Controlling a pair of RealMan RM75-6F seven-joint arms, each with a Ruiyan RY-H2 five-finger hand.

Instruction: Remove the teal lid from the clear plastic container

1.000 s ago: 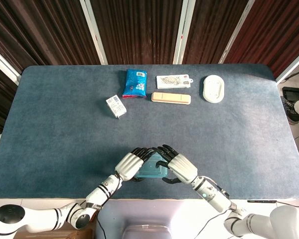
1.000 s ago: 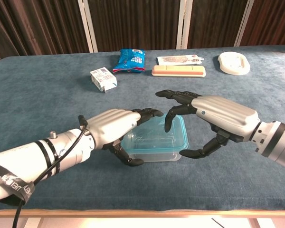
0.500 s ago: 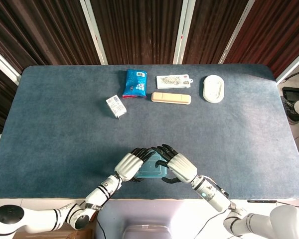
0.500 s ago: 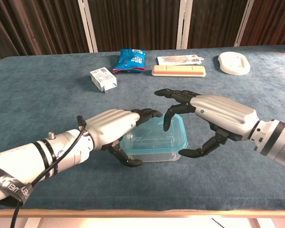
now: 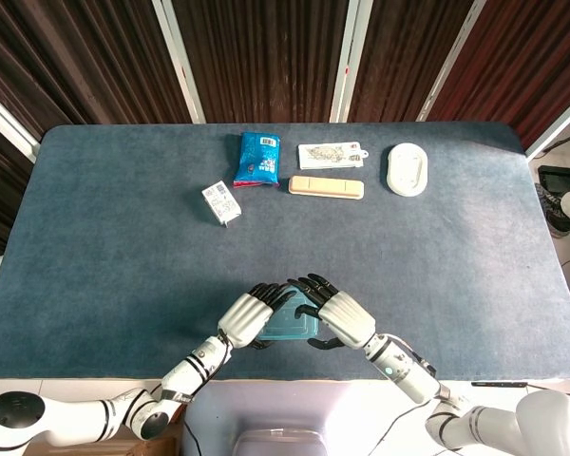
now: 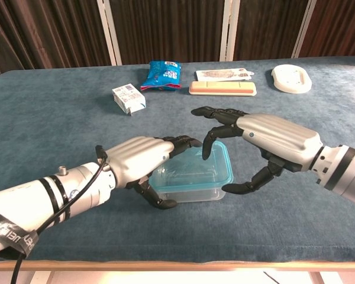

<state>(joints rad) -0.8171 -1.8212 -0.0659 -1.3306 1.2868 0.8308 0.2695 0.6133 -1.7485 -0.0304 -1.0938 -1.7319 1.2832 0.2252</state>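
Observation:
The clear plastic container [image 6: 196, 184] with its teal lid [image 6: 216, 168] sits near the table's front edge, also in the head view as the container [image 5: 290, 324]. My left hand [image 6: 139, 158] grips its left end, fingers lying over the lid and thumb against the front wall. My right hand [image 6: 271, 139] arches over the right end with its fingers spread. Its fingertips hang at the lid's far rim and its thumb reaches toward the front right corner. Whether it touches the lid I cannot tell. From above, the left hand [image 5: 248, 315] and right hand [image 5: 346, 318] hide most of the lid.
Along the far side lie a blue snack packet [image 5: 256, 158], a small white box [image 5: 221, 202], a beige bar [image 5: 326, 187], a flat printed packet [image 5: 331, 154] and a white oval dish [image 5: 407, 168]. The table's front edge [image 6: 225, 263] runs just below the container.
My right hand has shifted slightly left and up over the lid, its thumb drawing nearer the front right corner. The left hand and the container have barely moved.

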